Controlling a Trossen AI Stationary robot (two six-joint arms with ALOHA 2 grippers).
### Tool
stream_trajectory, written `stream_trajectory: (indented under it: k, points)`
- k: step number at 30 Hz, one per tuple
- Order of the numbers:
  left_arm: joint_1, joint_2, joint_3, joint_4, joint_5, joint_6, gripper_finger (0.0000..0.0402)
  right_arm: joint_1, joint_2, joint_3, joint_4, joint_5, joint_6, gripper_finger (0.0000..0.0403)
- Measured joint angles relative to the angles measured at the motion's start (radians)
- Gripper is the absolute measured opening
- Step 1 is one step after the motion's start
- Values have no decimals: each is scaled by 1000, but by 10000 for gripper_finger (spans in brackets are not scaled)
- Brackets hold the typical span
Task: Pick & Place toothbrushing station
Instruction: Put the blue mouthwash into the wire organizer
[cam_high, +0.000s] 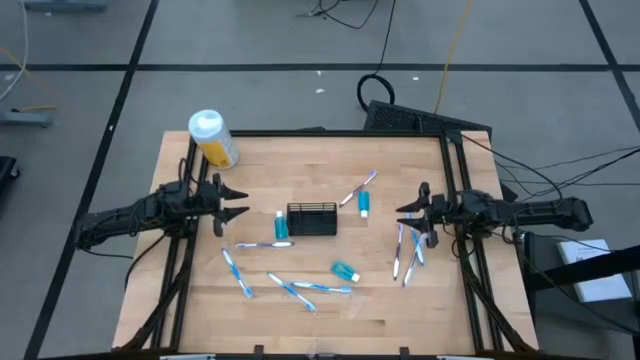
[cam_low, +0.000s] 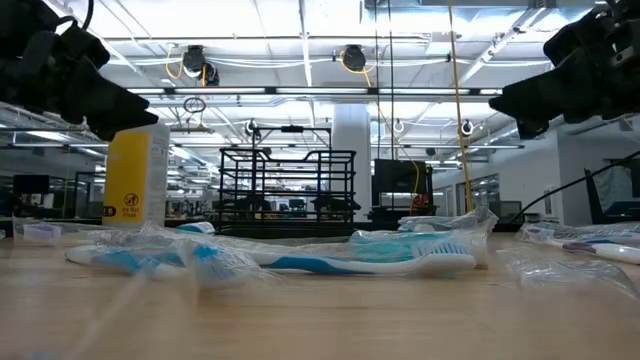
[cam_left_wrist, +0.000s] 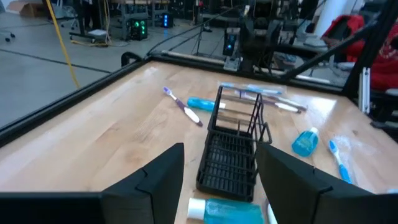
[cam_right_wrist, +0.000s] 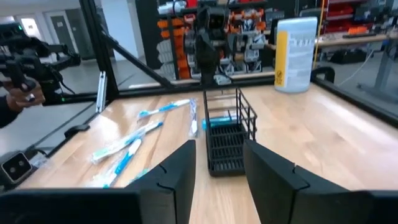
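Note:
The black wire-mesh basket sits on its base mid-table, with nothing in it that I can see; it also shows as the basket and the basket. Several white-and-blue toothbrushes lie flat around it, one near its left end and a cluster on the right. Teal tubes lie on the wood at its left end, to its right and nearer the front. My left gripper hovers open above the table's left side. My right gripper hovers open above the right side. Both point level at the basket.
A yellow bottle with a white cap stands at the far left corner. A purple-handled toothbrush lies beyond the basket. Black frame rails run along the table's left and right edges. A person's hand shows beyond the table in the right wrist view.

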Motion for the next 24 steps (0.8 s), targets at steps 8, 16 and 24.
stream_trajectory:
  k: [8, 16, 24]
  points:
    - [0, 9, 0, 102, 8, -79, 207, 0, 94, 0, 50, 53, 50, 125]
    - [0, 163, 0, 253, 27, -88, 207, -6, 268, 26, 173, 113, 81, 131]
    - [0, 374, 0, 431, 37, -74, 207, -8, 508, 136, 181, 134, 93, 197]
